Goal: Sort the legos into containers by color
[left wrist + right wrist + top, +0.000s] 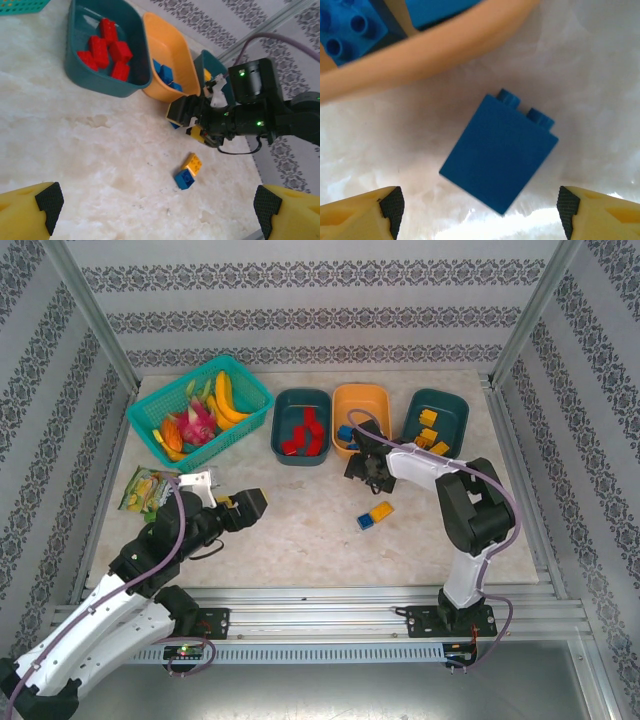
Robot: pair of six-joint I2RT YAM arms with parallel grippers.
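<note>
Chiefly, the risk sits at the orange tub (435,50). A blue brick (499,152) lies on its side on the worktop (300,530), just outside the rim, which sweeps past it from 9 round to 12 o'clock in the right wrist view. The right hand (479,210) hangs over the brick with its fingers spread wide, one toward 8 o'clock and one toward 4 o'clock, touching nothing and holding nothing. The brick lies skewed to those fingers, so I judge that a close from here would meet its corners rather than its flat sides, and it could twist out. This near the wall, a finger could also catch the rim and shove the tub.

A second hazard is at 6 o'clock of the tubs in the top view, where a yellow brick (192,162) and a second blue brick (184,179) lie touching. Gripping one may drag the other along, perhaps into the wrong tub. The left hand (157,202) hovers fully open and empty at about 8 o'clock on the worktop, well apart from them.

The left teal tub (277,430) holds red bricks (303,432). The orange tub holds blue bricks (345,432), and the right teal tub (458,408) holds yellow bricks (428,430). None looks mixed.
</note>
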